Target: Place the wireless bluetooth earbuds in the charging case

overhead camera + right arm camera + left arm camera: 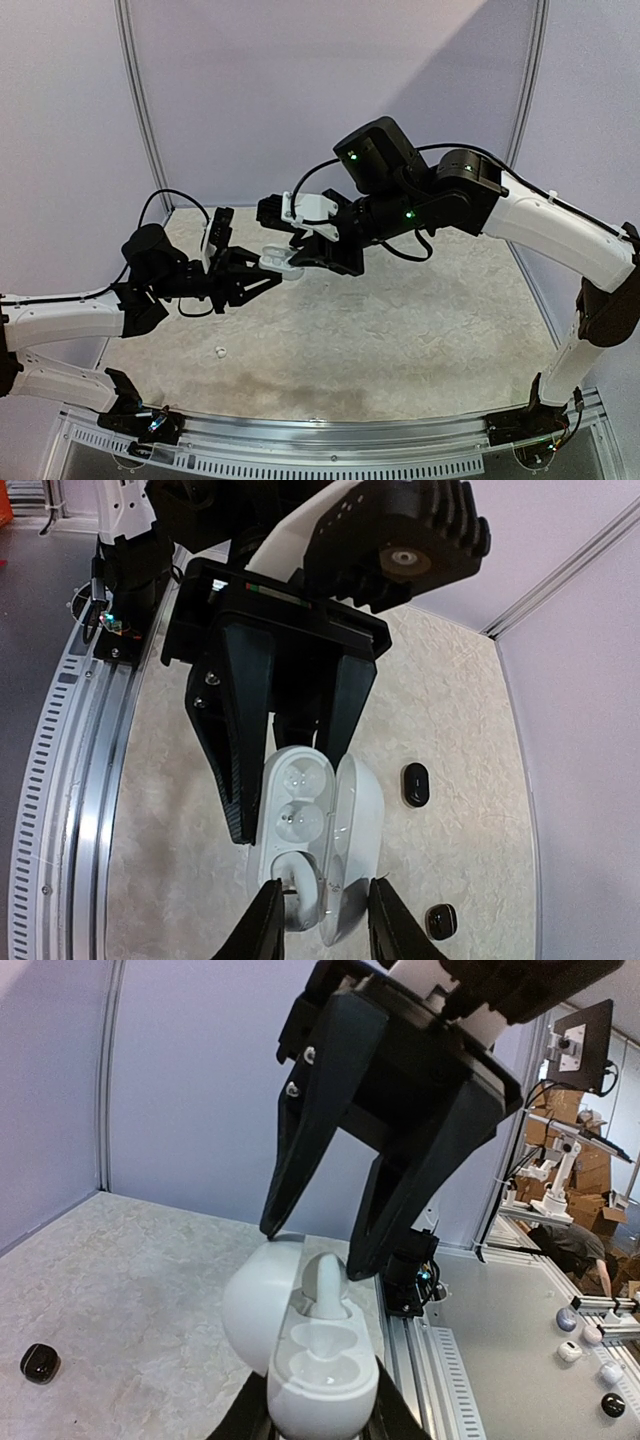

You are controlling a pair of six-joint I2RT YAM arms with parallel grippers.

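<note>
My left gripper (pixel 318 1422) is shut on the base of a white charging case (pixel 322 1385), held up off the table with its lid (pixel 248 1310) swung open. A white earbud (pixel 326 1282) stands stem-up in the far socket; the other two hollows are bare. My right gripper (pixel 325 912) comes from the opposite side, open, its fingers (pixel 262 925) straddling that earbud (pixel 303 888) and the lid edge (pixel 360 825). In the top view both grippers meet over the table's middle-left at the case (pixel 281 262). Small black rounded blocks lie on the table below.
One of the black blocks (pixel 40 1362) lies on the beige table (pixel 420 320) at the left. A small white piece (pixel 219 351) sits near the front. The metal rail (pixel 330 445) runs along the near edge, and pale walls (pixel 300 90) close in the back.
</note>
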